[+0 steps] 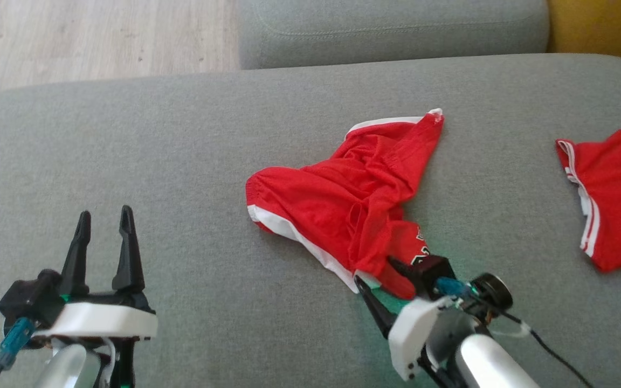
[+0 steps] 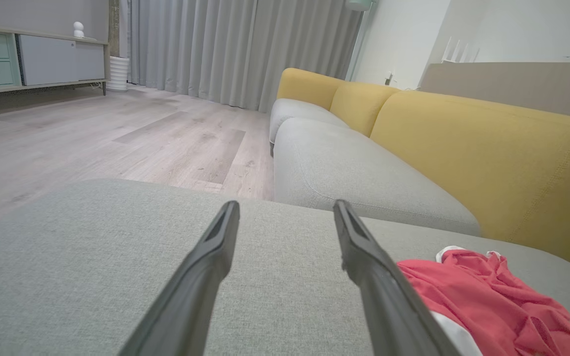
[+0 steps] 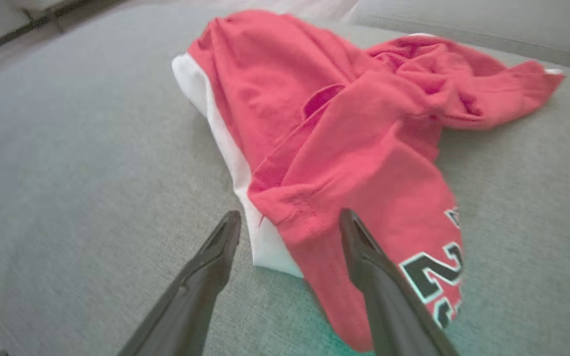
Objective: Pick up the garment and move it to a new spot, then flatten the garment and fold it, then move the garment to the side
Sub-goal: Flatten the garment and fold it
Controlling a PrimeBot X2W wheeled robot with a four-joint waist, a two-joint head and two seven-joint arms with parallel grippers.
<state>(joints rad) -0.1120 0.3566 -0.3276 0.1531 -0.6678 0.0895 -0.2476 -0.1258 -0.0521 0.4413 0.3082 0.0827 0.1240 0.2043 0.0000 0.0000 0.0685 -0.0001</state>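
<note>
As seen from the head: grey sofa seat (image 1: 181, 134), red garment (image 1: 343, 199) crumpled mid-seat, second red piece (image 1: 612, 199) well apart at the right edge. Right gripper (image 1: 375, 271) spread wide at the garment's near corner, not clamped on it. Left gripper (image 1: 104, 214) spread wide over bare cushion, holding nothing, apart from the cloth. Extra from right wrist: one finger (image 3: 201, 287) beside white hem (image 3: 225, 148), the other over red cloth next to number print (image 3: 431, 277). Extra from left wrist: yellow backrest (image 2: 488, 158), wood floor (image 2: 92, 133).
</note>
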